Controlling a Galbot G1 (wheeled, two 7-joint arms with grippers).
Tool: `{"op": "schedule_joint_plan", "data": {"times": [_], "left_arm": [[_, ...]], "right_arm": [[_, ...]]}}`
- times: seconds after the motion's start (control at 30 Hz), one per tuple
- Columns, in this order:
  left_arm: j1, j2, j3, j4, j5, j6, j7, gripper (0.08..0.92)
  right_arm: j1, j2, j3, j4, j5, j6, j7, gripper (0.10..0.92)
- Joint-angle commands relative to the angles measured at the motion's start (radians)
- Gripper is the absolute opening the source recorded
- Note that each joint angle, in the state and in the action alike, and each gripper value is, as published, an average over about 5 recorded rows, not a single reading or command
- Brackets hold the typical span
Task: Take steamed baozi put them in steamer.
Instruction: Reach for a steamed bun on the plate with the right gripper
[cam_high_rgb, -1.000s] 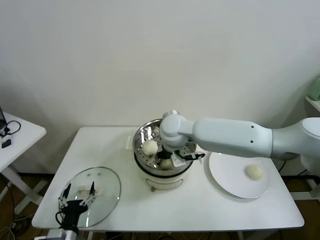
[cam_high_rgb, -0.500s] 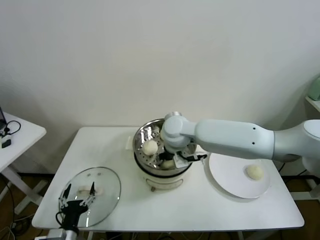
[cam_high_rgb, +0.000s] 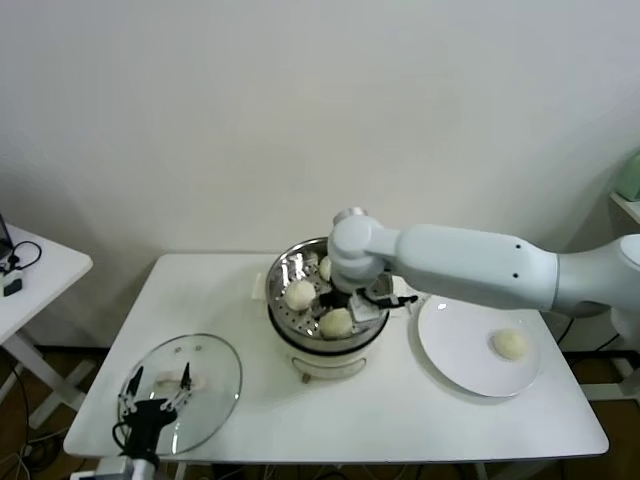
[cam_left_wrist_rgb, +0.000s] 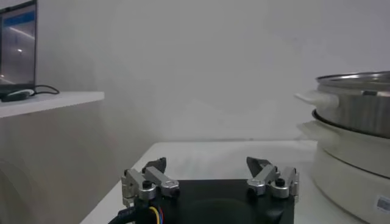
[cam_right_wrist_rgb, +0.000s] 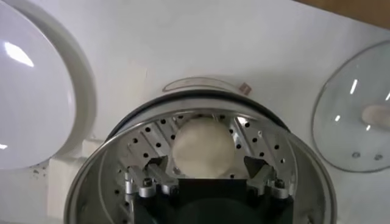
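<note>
Three steamed baozi lie in the steel steamer (cam_high_rgb: 284, 268): one on its left side (cam_high_rgb: 300, 294), one at the front (cam_high_rgb: 336, 323), and one at the back (cam_high_rgb: 324, 267), half hidden by my right arm. In the right wrist view the front baozi (cam_right_wrist_rgb: 203, 148) rests on the perforated bottom of the steamer (cam_right_wrist_rgb: 304, 159). My right gripper (cam_right_wrist_rgb: 206, 168) hovers open just above it, fingers apart on either side and not touching; in the head view this gripper (cam_high_rgb: 354, 306) is over the steamer. One more baozi (cam_high_rgb: 510, 344) sits on the white plate (cam_high_rgb: 458, 352).
My left gripper (cam_high_rgb: 154, 396) is parked open over the glass lid (cam_high_rgb: 208, 362) at the table's front left; in the left wrist view this gripper (cam_left_wrist_rgb: 210, 168) holds nothing, with the steamer (cam_left_wrist_rgb: 356, 112) beyond it. The right wrist view shows the plate (cam_right_wrist_rgb: 36, 91) and lid (cam_right_wrist_rgb: 353, 103). A small side table (cam_high_rgb: 45, 268) stands left.
My right gripper has opened and let go of the baozi, which now lies at the front of the steamer. The gripper has lifted slightly off it. The left arm has not moved.
</note>
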Motion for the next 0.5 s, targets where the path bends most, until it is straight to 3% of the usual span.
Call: {"op": "schedule_joint_plan", "data": {"times": [0.03, 0.3, 0.5], "left_arm": [[-0.001, 0.003, 0.001, 0.004, -0.004, -0.003, -0.005, 0.823], [-0.021, 0.008, -0.021, 0.011, -0.041, 0.001, -0.032, 0.823], [-0.021, 0.017, -0.01, 0.009, -0.042, 0.004, -0.029, 0.823]], "right_arm": [[0.153, -0.099, 0.028, 0.012, 0.137, -0.016, -0.012, 0.823], [0.27, -0.358, -0.033, -0.105, 0.527, -0.352, 0.05, 0.823], [0.195, -0.556, -0.075, -0.21, 0.646, -0.515, 0.096, 0.823]]}}
